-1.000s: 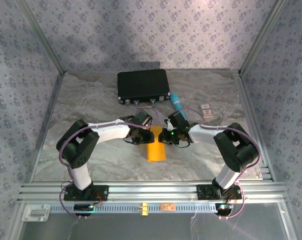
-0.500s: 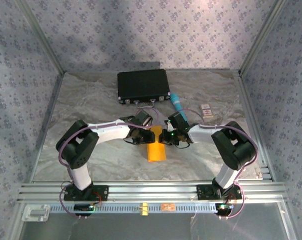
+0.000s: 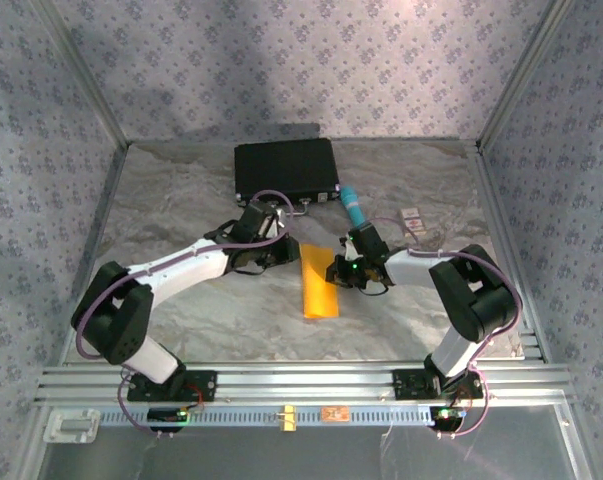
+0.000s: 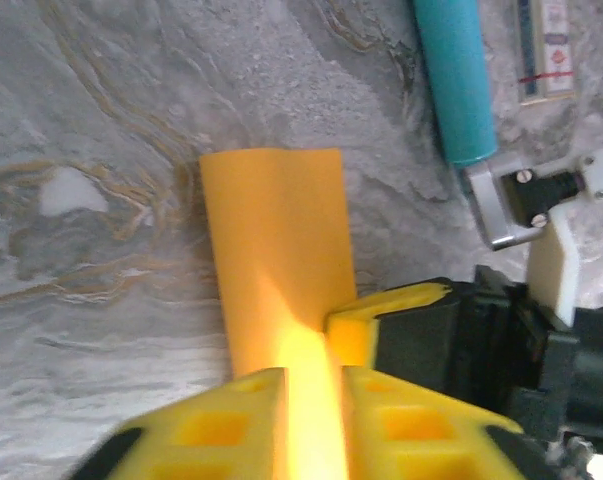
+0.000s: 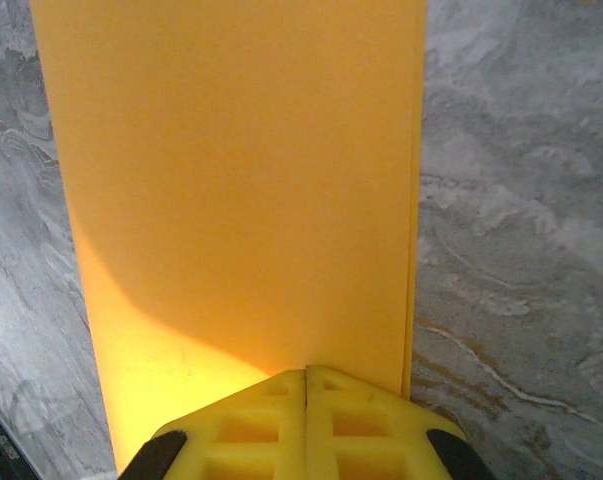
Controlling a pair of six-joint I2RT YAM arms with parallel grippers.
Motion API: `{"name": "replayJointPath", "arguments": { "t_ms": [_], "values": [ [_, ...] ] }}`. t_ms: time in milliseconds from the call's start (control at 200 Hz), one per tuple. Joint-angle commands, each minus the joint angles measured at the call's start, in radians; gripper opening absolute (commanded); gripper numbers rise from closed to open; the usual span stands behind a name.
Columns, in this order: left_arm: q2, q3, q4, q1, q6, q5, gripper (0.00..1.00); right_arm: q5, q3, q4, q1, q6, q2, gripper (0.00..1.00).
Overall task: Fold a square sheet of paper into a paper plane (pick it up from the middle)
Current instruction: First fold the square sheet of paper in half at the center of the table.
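**Entry: paper [image 3: 318, 283].** We list one orange-yellow sheet, folded to a narrow strip. It lies mid-table [image 3: 231, 320] between the two arms. It has no pointed nose yet, so we judge the plane only part-made.

**Axis.** From above, the strip's long axis runs far to near, and the near end leans a little to the right. The far end lies near the tube [image 3: 353, 205], which sits just in front of the case [image 3: 286, 170].

**Left gripper [image 4: 311, 385].** The jaws are drawn in to a narrow slot and the paper lies below it. We enter this as no pinch on the strip. In its wrist view the strip stretches lengthwise away from the fingers.

**Right gripper [image 5: 307, 385].** The jaws are fully together, with nothing showing between them. The tips sit at the strip's edge and the paper spreads ahead of them. We cannot tell whether they press on the paper or hang just above it.

**Governing relation.** The left gripper faces the strip from its left side and the right gripper from its right. Both are at the far half, and the near end lies free. The right arm is the nearer, since the left is raised off the paper. The left has no hold, but we judge it the mover and the right the hold-down. The next crease will have to be set against that far-to-near axis.

**Handling note.** The sheet is thin, so we expect it to slide or buckle if pulled against a loose hold-down.
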Motion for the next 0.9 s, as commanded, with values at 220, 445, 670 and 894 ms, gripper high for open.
{"name": "replayJointPath", "arguments": {
  "t_ms": [220, 445, 670, 894],
  "values": [
    [0.157, 0.013, 0.170, -0.015, -0.018, 0.256, 0.00, 0.051, -0.028, -0.084, -0.008, -0.022, 0.022, 0.00],
    [0.234, 0.039, 0.157, -0.030, 0.008, 0.272, 0.00, 0.052, -0.020, -0.091, -0.003, -0.020, 0.029, 0.00],
    [0.270, 0.030, 0.101, -0.028, 0.058, 0.226, 0.00, 0.065, -0.017, -0.100, 0.005, -0.021, 0.034, 0.00],
    [0.290, -0.041, 0.060, -0.020, 0.105, 0.144, 0.00, 0.068, -0.020, -0.100, 0.012, -0.015, 0.032, 0.00]
  ]
}}
